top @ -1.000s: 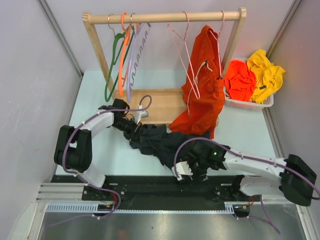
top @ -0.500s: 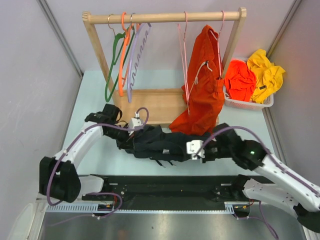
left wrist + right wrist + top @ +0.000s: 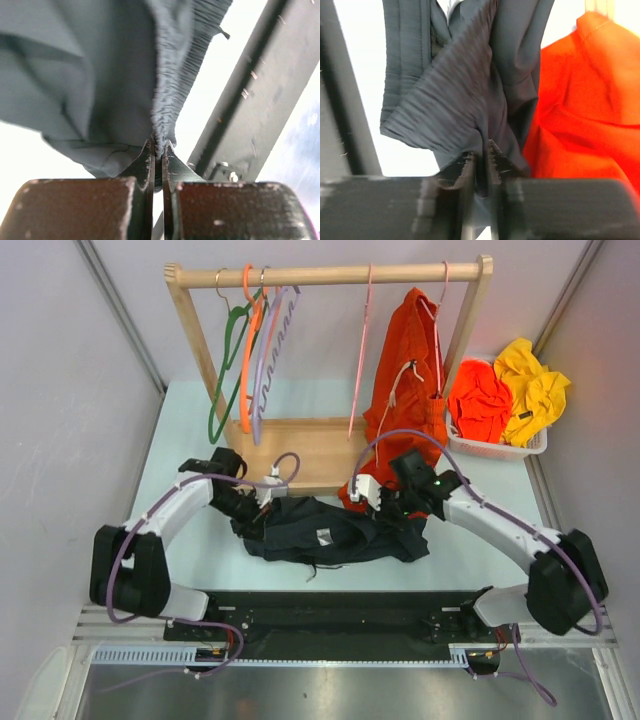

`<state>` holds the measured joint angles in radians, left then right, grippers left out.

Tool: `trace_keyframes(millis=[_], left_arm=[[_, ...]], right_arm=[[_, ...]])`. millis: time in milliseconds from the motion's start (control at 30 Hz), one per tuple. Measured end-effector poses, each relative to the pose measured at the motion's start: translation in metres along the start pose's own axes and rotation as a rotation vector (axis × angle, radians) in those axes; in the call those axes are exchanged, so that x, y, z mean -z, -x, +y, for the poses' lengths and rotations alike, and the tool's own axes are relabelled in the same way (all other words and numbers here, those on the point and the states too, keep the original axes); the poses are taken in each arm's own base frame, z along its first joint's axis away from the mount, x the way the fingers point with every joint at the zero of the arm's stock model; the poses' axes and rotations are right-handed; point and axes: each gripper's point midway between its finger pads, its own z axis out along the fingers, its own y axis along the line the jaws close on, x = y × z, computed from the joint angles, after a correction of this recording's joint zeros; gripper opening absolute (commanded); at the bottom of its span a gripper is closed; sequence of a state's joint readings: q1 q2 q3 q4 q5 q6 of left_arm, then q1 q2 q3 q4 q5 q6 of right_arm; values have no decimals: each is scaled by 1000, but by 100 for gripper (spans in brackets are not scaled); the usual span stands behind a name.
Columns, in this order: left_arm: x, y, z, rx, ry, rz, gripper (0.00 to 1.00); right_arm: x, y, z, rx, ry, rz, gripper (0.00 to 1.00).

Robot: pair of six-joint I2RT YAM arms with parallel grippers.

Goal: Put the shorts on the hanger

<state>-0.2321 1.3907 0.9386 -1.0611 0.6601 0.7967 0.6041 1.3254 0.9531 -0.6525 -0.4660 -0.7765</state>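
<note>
Right gripper (image 3: 392, 508) swung inward, now pinching shorts (image 3: 320, 533) waistband; left gripper (image 3: 256, 518) clamps opposite end. Step: spreading garment between jaws. Next: release garment from both jaws.

A pale mint desk (image 3: 188, 412) carries everything. At its back stands a wooden clothes rack, whose flat board base (image 3: 310, 445) rests on the desk surface. To the right of the board, near the far right corner, sits a white plastic basket (image 3: 497, 450). In front of the board, the dark shorts (image 3: 295, 530) lie spread out in a crumpled band across the middle of the desk, with a small white label (image 3: 323, 536) facing up. A black rail (image 3: 320, 608) runs along the near edge.
</note>
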Motion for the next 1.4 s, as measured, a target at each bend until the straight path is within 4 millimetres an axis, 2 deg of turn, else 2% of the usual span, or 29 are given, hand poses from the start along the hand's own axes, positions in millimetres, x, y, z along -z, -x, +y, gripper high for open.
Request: trace_keyframes(millis=[33, 67, 100, 167, 233, 333, 400, 500, 600, 667, 733, 833, 1000, 1100, 1200, 1233, 1267, 1300, 1333, 1400], left_arm=[[-1, -1, 9, 47, 13, -6, 8], [0, -1, 19, 98, 27, -19, 12], [0, -2, 28, 145, 41, -32, 19], [3, -2, 46, 225, 73, -64, 22], [6, -1, 54, 265, 96, -88, 24], [6, 3, 59, 280, 109, -110, 24], [5, 4, 59, 289, 107, -116, 23], [3, 6, 60, 309, 102, -123, 20], [0, 5, 62, 335, 86, -125, 17], [-3, 3, 63, 362, 71, -121, 16], [-6, -1, 65, 386, 55, -113, 16], [-9, -3, 66, 413, 39, -113, 20], [-7, -1, 71, 429, 31, -126, 26], [-6, 0, 70, 438, 21, -138, 29], [-2, -2, 70, 453, 9, -156, 36], [1, -3, 70, 455, 7, -162, 38], [3, -4, 71, 452, 5, -166, 42], [5, -5, 71, 439, 4, -167, 44], [8, -8, 69, 419, 5, -164, 46], [12, -9, 67, 371, 13, -166, 57]], right_arm=[[-7, -4, -4, -10, -1, 18, 38], [-13, -8, -8, -20, -6, 31, 58], [-17, -10, -10, -33, -12, 41, 64], [-18, -12, -13, -49, -27, 54, 74], [-14, -9, -15, -63, -51, 50, 74], [0, 1, -16, -76, -109, 26, 69], [13, 12, -15, -74, -149, -7, 64], [36, 29, -9, -52, -197, -73, 63], [56, 42, 7, 21, -207, -137, 63], [59, 45, 30, 115, -182, -168, 66], [52, 42, 59, 228, -131, -188, 69], [31, 24, 87, 339, -61, -156, 73], [-18, -9, 86, 450, -96, -41, 76], [-36, -13, 80, 493, -129, -11, 71], [-46, -11, 67, 538, -194, -13, 45], [-48, -12, 62, 543, -218, -5, 28], [-48, -12, 56, 545, -239, 1, 20], [-47, -11, 51, 535, -265, 4, 7], [-45, -9, 44, 530, -297, 2, 0], [-40, -4, 33, 510, -346, -10, 0]])
